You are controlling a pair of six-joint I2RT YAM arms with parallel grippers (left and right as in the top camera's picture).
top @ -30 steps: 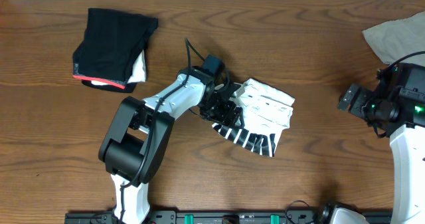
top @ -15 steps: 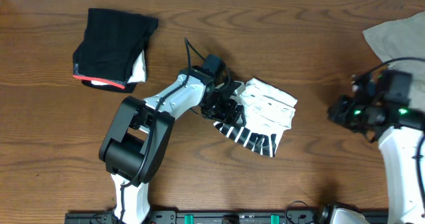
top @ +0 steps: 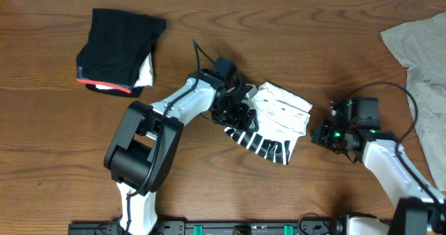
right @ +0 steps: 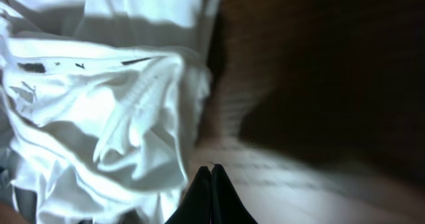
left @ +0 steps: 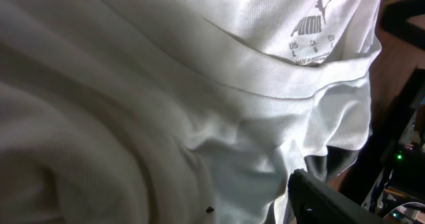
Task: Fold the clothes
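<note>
The white T-shirt with black stripes (top: 277, 122) lies bunched at the table's middle. My left gripper (top: 237, 115) is pushed into its left edge. White fabric (left: 199, 84) fills the left wrist view, with one dark finger (left: 325, 201) far to the lower right, so the jaws stand open. My right gripper (top: 320, 132) is low over the wood just right of the shirt. Its fingertips (right: 211, 174) are pressed together with nothing between them, beside the shirt's folds (right: 119, 104). A black, red-edged garment (top: 118, 50) lies folded at the back left. A grey-beige garment (top: 418, 50) lies at the right edge.
The brown wooden table (top: 334, 54) carries all three garments. The left arm's cable (top: 198, 57) loops above its wrist. A rail with mounts (top: 230, 228) runs along the front edge.
My right arm has swung left from the table's right edge to just beside the shirt, and its jaws have shut. The left arm and the shirt have not moved.
</note>
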